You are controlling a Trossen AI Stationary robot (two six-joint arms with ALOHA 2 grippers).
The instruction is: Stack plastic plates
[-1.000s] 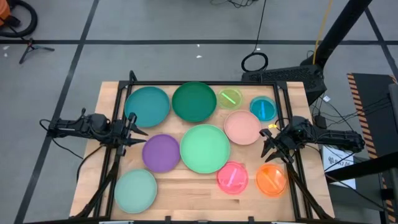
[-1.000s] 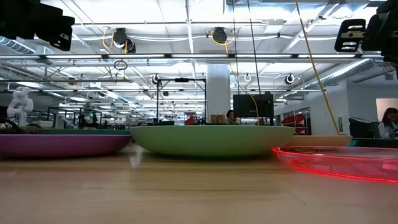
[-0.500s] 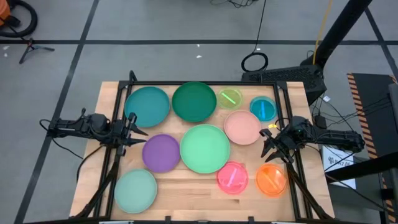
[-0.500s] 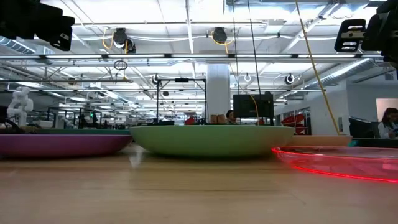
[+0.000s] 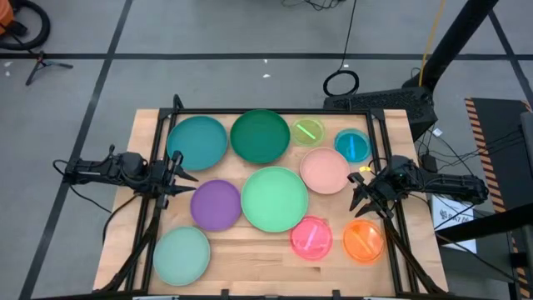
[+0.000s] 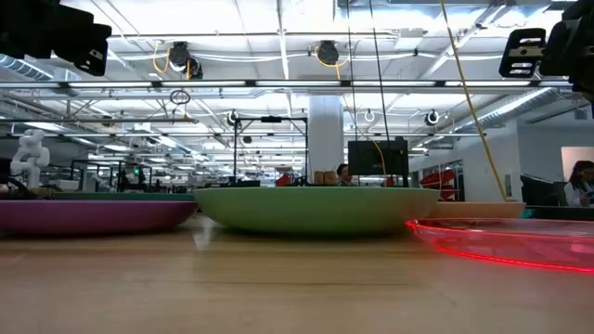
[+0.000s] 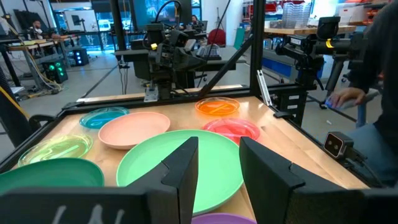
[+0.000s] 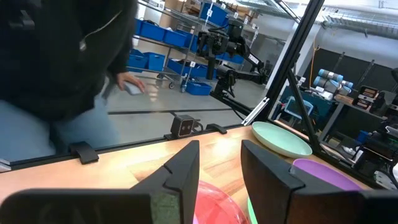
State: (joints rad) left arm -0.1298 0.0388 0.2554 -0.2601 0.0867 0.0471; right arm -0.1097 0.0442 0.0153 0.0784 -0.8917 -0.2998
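**Nothing stacked yet; each arm parked at its own table edge**

No plate has been placed on another: ten plates are seen lying singly on the table (image 5: pixel 250 250) in the high view. Along the far side are the teal plate (image 5: pixel 197 142), the dark green plate (image 5: pixel 260 136), the lime plate (image 5: pixel 308 132) and the blue plate (image 5: pixel 351 145). In the middle are the purple plate (image 5: pixel 216 204), the large green plate (image 5: pixel 275 198) and the pale pink plate (image 5: pixel 324 170). Near the front edge are the mint plate (image 5: pixel 181 255), the hot pink plate (image 5: pixel 311 237) and the orange plate (image 5: pixel 363 240).

The left gripper (image 5: pixel 178 174) is held at the left edge, pointing inward, its fingers parted with nothing between them; in the left wrist view the large green plate is seen straight ahead through the gap. The purple plate lies just beside and slightly nearer the front than this gripper, the teal plate just beside toward the far side. These two are judged to be the left arm's nearest picks.

The right gripper (image 5: pixel 364 193) is held at the right edge, also released and empty. The pale pink plate lies just inward of it toward the far side, the orange plate just toward the front, the hot pink plate a little farther in.

Being round, the plates offer no long axis; only a rim approach from the side is likely to matter. The large green plate sits between the arms, about equally near to each.
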